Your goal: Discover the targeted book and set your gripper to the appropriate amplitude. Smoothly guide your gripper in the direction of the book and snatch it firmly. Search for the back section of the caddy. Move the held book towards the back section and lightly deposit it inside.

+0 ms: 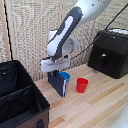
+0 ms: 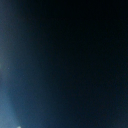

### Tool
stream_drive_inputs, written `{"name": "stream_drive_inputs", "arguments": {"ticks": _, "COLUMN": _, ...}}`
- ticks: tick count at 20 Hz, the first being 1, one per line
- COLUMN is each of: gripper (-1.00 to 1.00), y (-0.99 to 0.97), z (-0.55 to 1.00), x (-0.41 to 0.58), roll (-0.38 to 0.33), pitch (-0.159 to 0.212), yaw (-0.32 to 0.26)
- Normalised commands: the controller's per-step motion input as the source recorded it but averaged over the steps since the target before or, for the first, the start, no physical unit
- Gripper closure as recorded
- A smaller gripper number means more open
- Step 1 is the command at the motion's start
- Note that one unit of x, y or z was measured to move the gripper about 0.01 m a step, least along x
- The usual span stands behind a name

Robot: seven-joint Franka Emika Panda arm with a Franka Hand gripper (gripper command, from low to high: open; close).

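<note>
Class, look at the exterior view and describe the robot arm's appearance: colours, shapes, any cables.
The arm is glossy white with rounded segments and dark grey joint bands. A thin black cable trails beside it. Its gripper is a white block; the fingers are too blurred to describe.

Wooden table (image 1: 100, 102): caddy (image 1: 20, 97), book (image 1: 57, 84), red cup (image 1: 82, 85), black machine (image 1: 111, 52).

I seem to stand in a lab mock-up of a home; a pale wooden worktop (image 1: 95, 107) lies under my claw (image 1: 56, 73); a curtained wall (image 1: 35, 30) hangs behind it; a black boxy machine (image 1: 110, 52) sits beyond.
</note>
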Motion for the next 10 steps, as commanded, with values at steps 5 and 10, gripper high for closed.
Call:
{"name": "stream_drive_inputs", "arguments": {"ticks": 5, "gripper": 1.0, "y": 0.0, "z": 0.95, "x": 0.02, "roll": 0.0, "pitch": -0.054, "yaw": -0.11}}
{"name": "stream_drive_inputs", "arguments": {"ticks": 10, "gripper": 1.0, "y": 0.03, "z": 1.0, "x": 0.053, "roll": -0.017, "pitch": 0.0, "yaw": -0.24}}
